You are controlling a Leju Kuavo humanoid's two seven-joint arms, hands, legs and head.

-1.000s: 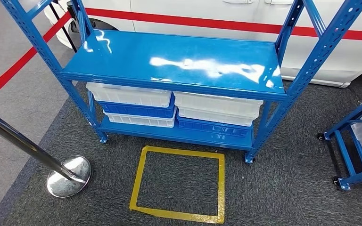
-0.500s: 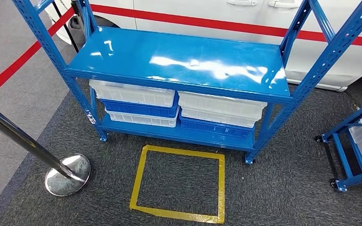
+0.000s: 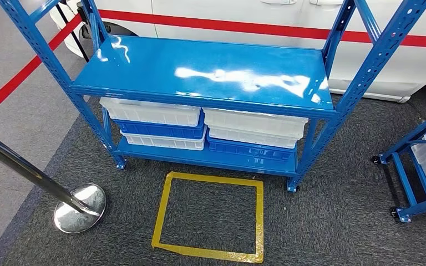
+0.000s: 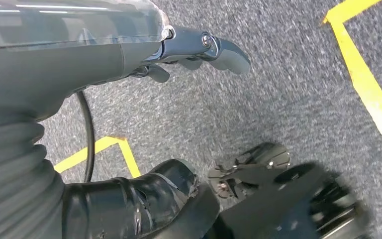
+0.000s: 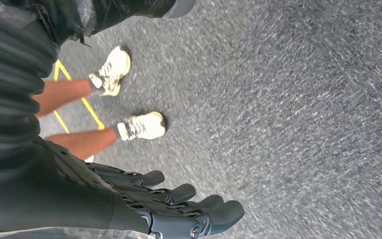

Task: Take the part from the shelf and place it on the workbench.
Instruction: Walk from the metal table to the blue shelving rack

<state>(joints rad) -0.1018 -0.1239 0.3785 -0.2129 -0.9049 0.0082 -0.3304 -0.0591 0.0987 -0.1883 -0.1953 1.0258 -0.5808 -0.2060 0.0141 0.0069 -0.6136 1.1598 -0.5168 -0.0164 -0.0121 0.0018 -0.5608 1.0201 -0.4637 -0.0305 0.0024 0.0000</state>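
No part lies in plain sight; it is presumably inside one of the bins (image 3: 202, 130) stacked on the lower deck of the blue shelf (image 3: 205, 72), at about twelve o'clock from the robot, though none of their contents can be made out from this angle. The glossy top deck carries nothing but glare.

The left hand (image 4: 199, 50) hangs over the grey carpet (image 3: 321, 221) with its fingers apart and nothing in them. The right hand (image 5: 179, 209) hangs likewise, fingers loosely extended and unloaded.

A yellow tape square (image 3: 208, 216) marks the floor just before the shelf, at six o'clock from it. A chrome stanchion base (image 3: 80, 208) sits near its nine o'clock side, and a second blue rack (image 3: 416, 166) stands at three o'clock.

Risks from here: the low top deck overhangs the bins, so a reaching arm could strike its edge. Drifting left could knock the stanchion. A person's legs (image 5: 79, 114) stand close behind the right arm, so a backward swing could hit them.
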